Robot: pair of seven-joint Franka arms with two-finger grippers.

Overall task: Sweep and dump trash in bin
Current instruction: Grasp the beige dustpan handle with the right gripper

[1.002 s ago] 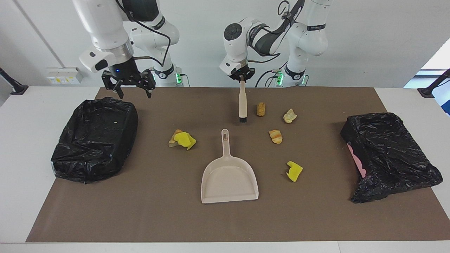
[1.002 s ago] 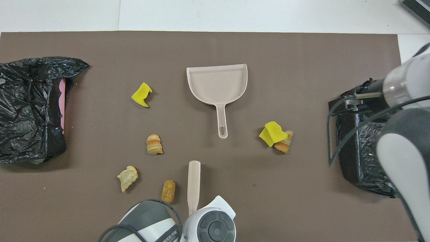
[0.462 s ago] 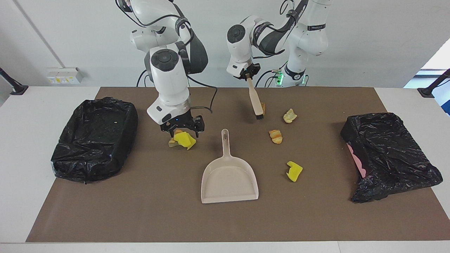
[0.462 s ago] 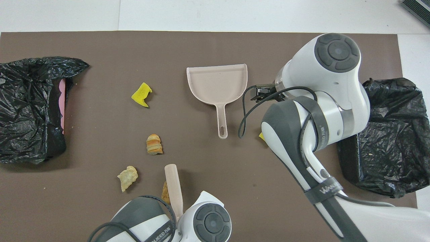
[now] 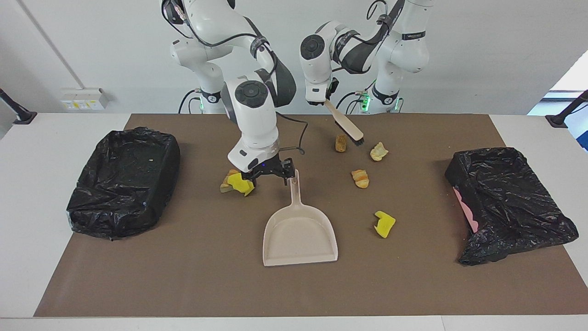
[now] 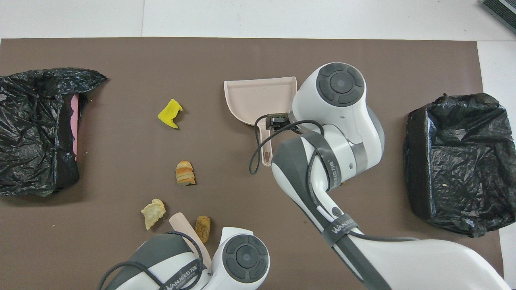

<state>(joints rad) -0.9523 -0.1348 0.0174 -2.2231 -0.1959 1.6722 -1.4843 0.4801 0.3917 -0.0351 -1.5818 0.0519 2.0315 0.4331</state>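
Nearest the robots, one brush (image 5: 347,127) is clamped by its handle in the left gripper (image 5: 323,98), whose jaws are closed on it; it is held slanted, with the bristles just above the mat (image 5: 183,276). Six pieces of trash are counted on the surface. One brown chunk (image 5: 340,143) and one pale scrap (image 5: 379,151) lie either side of the bristles. Next comes one striped bread piece (image 5: 360,178), level with a pair of touching pieces at the right arm's side: one yellow sponge (image 5: 240,183) on a bread chunk (image 5: 226,182). The right gripper (image 5: 269,174) is in the air beside that pair, jaws apart, its fingers well above the dustpan handle. One beige dustpan (image 5: 299,234) lies farther out, with one more yellow sponge piece (image 5: 384,224) beside it. Two bins are counted, each lined in black plastic: one bin (image 5: 123,181) at the right arm's end and a second bin (image 5: 507,204) at the left arm's end.
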